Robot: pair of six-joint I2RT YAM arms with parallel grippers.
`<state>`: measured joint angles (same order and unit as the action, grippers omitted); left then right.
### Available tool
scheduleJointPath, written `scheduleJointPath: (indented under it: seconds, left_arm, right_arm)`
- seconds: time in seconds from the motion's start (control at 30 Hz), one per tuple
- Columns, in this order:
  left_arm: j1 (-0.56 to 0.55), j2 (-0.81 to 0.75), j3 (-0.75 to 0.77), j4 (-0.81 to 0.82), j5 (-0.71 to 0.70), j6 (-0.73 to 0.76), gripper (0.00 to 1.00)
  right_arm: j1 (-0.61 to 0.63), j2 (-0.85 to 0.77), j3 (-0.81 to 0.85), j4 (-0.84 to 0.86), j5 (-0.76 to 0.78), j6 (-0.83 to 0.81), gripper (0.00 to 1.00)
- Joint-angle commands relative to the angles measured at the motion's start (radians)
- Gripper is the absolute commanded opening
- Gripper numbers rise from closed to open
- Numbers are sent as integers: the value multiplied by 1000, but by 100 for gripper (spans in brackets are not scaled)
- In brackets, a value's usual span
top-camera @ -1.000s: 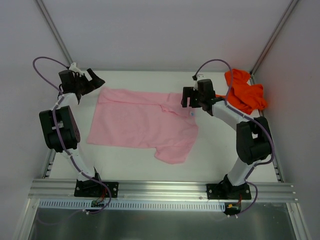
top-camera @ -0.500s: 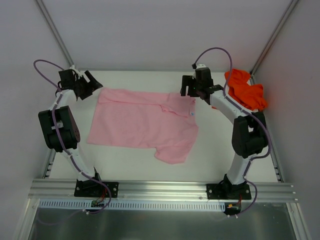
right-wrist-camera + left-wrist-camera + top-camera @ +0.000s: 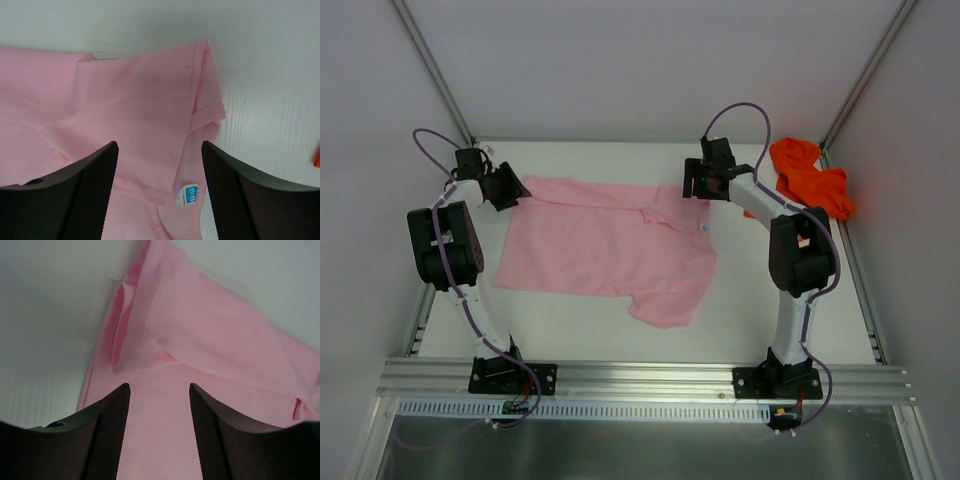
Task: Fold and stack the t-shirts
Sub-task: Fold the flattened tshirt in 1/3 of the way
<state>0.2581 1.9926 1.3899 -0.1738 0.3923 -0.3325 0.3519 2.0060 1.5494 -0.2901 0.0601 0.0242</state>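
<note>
Your light pink cloth t-shirt (image 3: 605,245) lies flat on the white table (image 3: 620,325), long axis running L–R, w/ its far edge spanning both arms. Left gripper (image 3: 508,187) sits over the far-left corner, jaws apart, nothing held. The right gripper (image 3: 698,186) is over the far-right corner, likewise apart & empty. From each, the cloth runs back toward the arm bases. Bright orange crumpled t-shirt (image 3: 810,180) is bunched far right, nearer the right arm, apart from the pink one.

Bright, even light, soft shadows; wrist views slightly blurred up close.
</note>
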Motion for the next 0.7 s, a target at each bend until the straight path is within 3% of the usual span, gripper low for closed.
scheduleJointPath:
  seconds: [0.0, 0.23, 0.4, 0.67]
  left_arm:
    - [-8, 2, 43, -13, 31, 71, 50]
    - [-25, 35, 78, -44, -35, 118, 48]
    - [-25, 49, 135, -44, -104, 121, 56]
    - [-25, 124, 254, -92, -181, 3, 57]
  right_arm:
    - [-8, 28, 75, -11, 10, 10, 70]
    - [-10, 43, 106, -9, -2, 6, 70]
    - [-10, 34, 103, -18, -6, 3, 69]
    - [-8, 22, 104, -26, -2, -1, 69]
